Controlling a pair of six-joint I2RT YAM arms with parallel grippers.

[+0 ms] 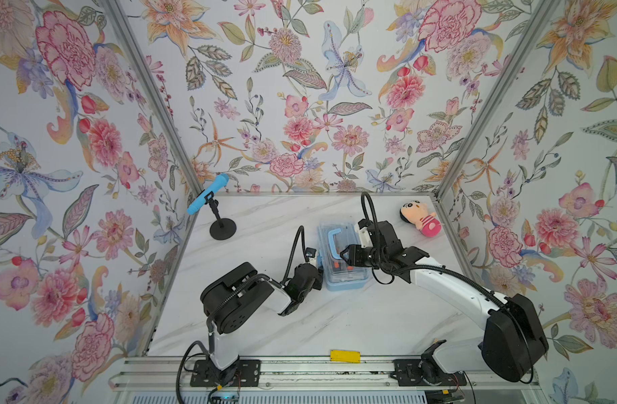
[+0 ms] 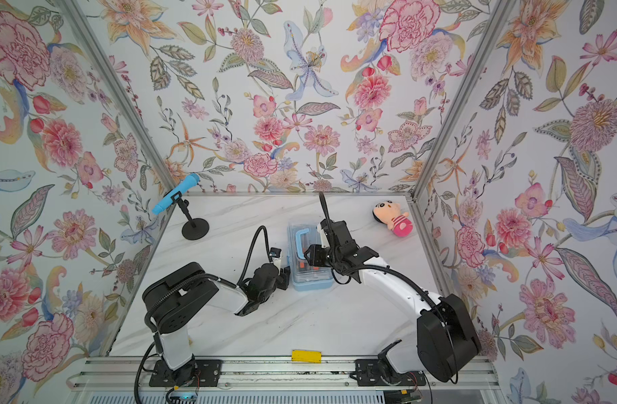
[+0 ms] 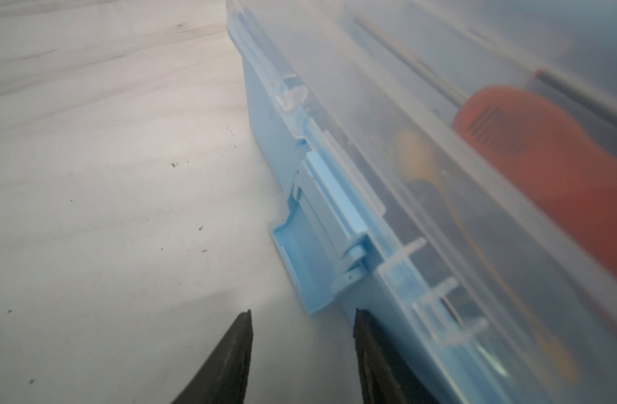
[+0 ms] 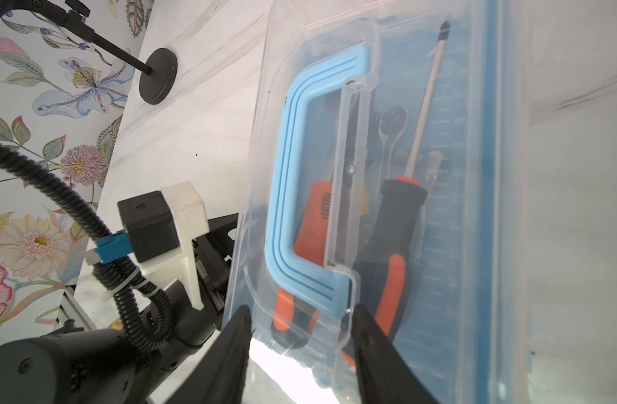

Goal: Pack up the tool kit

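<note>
Inspector: Where is the tool box (image 1: 342, 259), and which step is in hand?
Technician: It is in the middle of the table (image 1: 300, 321), between the arms. The screwdrivers (image 4: 398, 217) lie under the closed clear lid (image 4: 440, 210). Packing looks complete; latching remains.
Inspector: Fingers?
Technician: The left gripper (image 3: 302, 313), just beside the side latch (image 3: 310, 252): parted, empty. The right gripper (image 4: 302, 309), above the lid near the blue handle (image 4: 289, 175): parted, empty.
Inspector: Next move?
Technician: Likely the left gripper presses the latch, which appears undone, onto the lid rim while the right steadies the lid.

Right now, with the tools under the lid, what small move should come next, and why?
Probably the left gripper should nudge the latch up against the clear lid: the latch hangs out from the tool box side, unfastened, and the open jaws sit just beside it, empty.
</note>
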